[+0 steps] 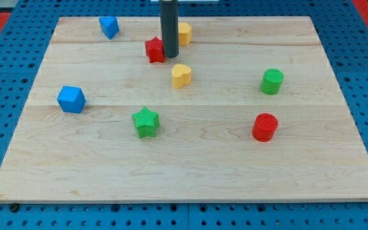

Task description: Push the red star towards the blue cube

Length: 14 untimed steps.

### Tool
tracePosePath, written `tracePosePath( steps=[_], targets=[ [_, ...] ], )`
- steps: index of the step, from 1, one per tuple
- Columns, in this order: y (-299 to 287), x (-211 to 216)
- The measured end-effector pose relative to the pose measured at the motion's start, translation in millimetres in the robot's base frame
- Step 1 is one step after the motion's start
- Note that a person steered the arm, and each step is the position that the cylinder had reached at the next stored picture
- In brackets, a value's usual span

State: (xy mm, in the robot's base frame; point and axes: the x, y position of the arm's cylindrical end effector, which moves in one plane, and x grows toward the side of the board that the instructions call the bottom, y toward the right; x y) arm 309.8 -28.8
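Note:
The red star (154, 50) lies near the view's top, left of centre. My tip (170, 56) stands right against its right side, touching or nearly touching it. The blue cube (71, 99) sits at the view's left, well below and left of the red star. A second blue block (109, 27), of less clear shape, lies at the top left, up and left of the red star.
A yellow block (184, 33) sits just right of the rod, partly hidden by it. A yellow heart (181, 75) lies below my tip. A green star (146, 122), a green cylinder (272, 82) and a red cylinder (265, 127) lie on the wooden board (190, 172).

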Motion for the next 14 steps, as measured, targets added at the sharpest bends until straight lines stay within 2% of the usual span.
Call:
tracePosePath(
  steps=[2, 4, 8, 10, 11, 12, 13, 14],
  targets=[
    [-6.4, 0.0],
    [-39.5, -2.4],
    [-37.8, 0.6],
    [-14.6, 29.2],
    [11.7, 13.8],
    [15.7, -22.0],
    [-16.0, -52.4],
    [-57.6, -56.0]
  ],
)
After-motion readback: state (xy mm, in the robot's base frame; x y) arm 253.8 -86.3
